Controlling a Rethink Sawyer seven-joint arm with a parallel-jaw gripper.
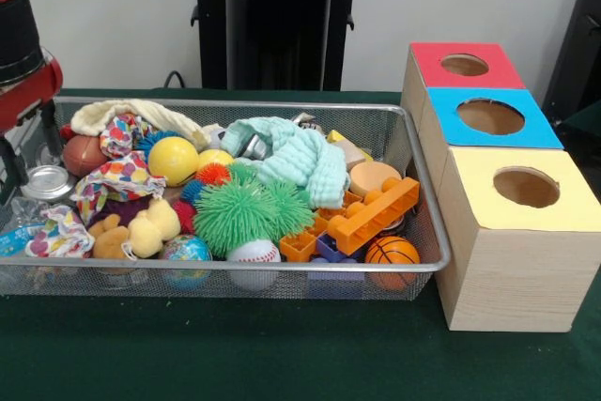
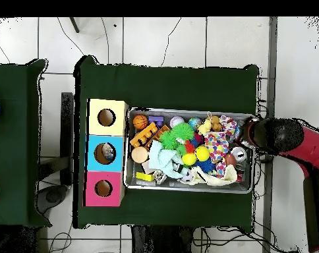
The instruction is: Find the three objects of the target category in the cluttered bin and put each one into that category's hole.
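Here's the red and black arm (image 1: 23,53) hanging at the far left of the front view, over the left end of the wide silver wire-mesh basket (image 1: 427,232); from overhead it comes in from the right edge, its dark head (image 2: 275,136) over the basket's right rim. The gripper itself shows below the arm's body in the front view, its dark fingers spread wide. The basket sits on the green-covered counter (image 1: 282,354), packed full: a green spiky rubber ball (image 1: 239,213), a yellow ball (image 1: 173,159), a mint knitted cloth (image 1: 296,157), orange plastic building blocks (image 1: 371,218), a small basketball (image 1: 392,253), a baseball (image 1: 254,253). At the lower left of the front view, against the mesh, a see-through bluish plastic piece (image 1: 17,232) shows, maybe a bottle, hard to tell. Just right of the basket stands the pale wooden box (image 1: 512,279): red panel at the back, yellow at the front, the blue panel's round hole (image 1: 490,116) between them. Overhead, something pale shows inside that blue hole.
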